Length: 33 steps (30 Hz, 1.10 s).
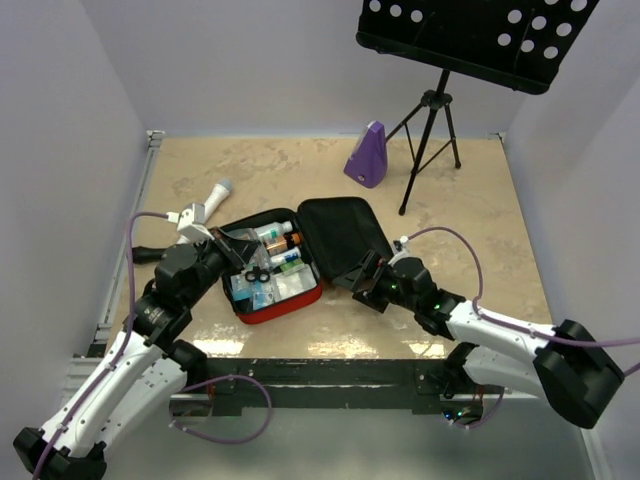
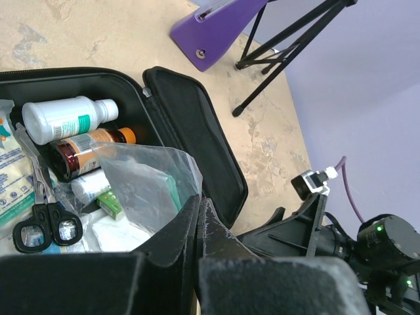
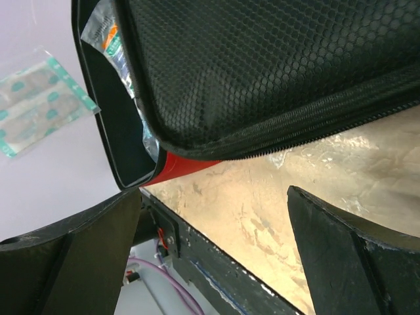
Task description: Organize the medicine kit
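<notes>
Tabletop (image 1: 480, 220), beige and marbled, walled on the left, far and right sides. Open surface lies right of and beyond the case. The far right corner is taken by a black music stand (image 1: 470, 35) on a tripod, with a purple metronome-shaped object (image 1: 367, 155) just left of its legs.

The medicine kit (image 1: 285, 305) lies unzipped and flat near the table's middle, nearer the front edge. Its filled tray is on the left and its black mesh-lined lid (image 1: 340, 235) is on the right.

Right gripper (image 3: 213, 197): jaws spread wide, low over the table at the lid's near right edge. It is just beside the zip rim and holds nothing.

Left gripper (image 2: 199, 205): fingers pressed together over the tray's left side, pinching a corner of a clear plastic bag (image 2: 151, 177) that hangs above the contents.

In the tray, a white bottle (image 2: 65, 118) lies beside an amber bottle (image 2: 79, 154). Black-handled scissors (image 2: 46, 226) rest on the packets at the near side.
</notes>
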Available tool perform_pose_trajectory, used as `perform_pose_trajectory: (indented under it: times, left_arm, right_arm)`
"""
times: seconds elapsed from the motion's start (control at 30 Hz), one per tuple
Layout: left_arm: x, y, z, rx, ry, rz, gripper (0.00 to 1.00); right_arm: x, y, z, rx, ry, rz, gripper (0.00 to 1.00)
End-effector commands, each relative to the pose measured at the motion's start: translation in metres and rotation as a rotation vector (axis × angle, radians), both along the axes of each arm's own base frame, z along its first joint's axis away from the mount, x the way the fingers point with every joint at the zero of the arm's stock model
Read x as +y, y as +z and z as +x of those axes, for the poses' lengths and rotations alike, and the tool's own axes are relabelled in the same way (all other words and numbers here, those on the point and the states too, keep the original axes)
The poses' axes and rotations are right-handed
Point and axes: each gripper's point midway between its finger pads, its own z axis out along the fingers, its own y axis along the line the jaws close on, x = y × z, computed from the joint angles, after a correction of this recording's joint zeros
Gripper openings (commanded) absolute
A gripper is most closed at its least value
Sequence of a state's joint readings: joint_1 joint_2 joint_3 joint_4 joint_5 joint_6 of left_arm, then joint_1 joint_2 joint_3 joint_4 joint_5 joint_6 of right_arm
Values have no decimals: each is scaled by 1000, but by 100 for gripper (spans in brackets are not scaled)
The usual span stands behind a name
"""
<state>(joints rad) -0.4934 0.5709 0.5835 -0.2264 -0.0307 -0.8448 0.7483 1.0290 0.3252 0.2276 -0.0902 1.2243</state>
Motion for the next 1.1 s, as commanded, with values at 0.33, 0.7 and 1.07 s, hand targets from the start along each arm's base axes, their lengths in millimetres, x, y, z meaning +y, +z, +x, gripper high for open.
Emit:
perform_pose_trajectory:
  times: [0.33, 0.7, 1.07]
  left_arm:
    - [1, 15, 0, -36, 6, -11, 0]
    - [3, 14, -1, -36, 6, -4, 0]
    - [3, 17, -2, -42, -1, 5, 0]
  right_arm:
    - [5, 12, 48, -118, -186, 100, 99]
    - [-12, 68, 69, -345, -315, 253, 99]
    - [-19, 142, 95, -681, -336, 98, 99]
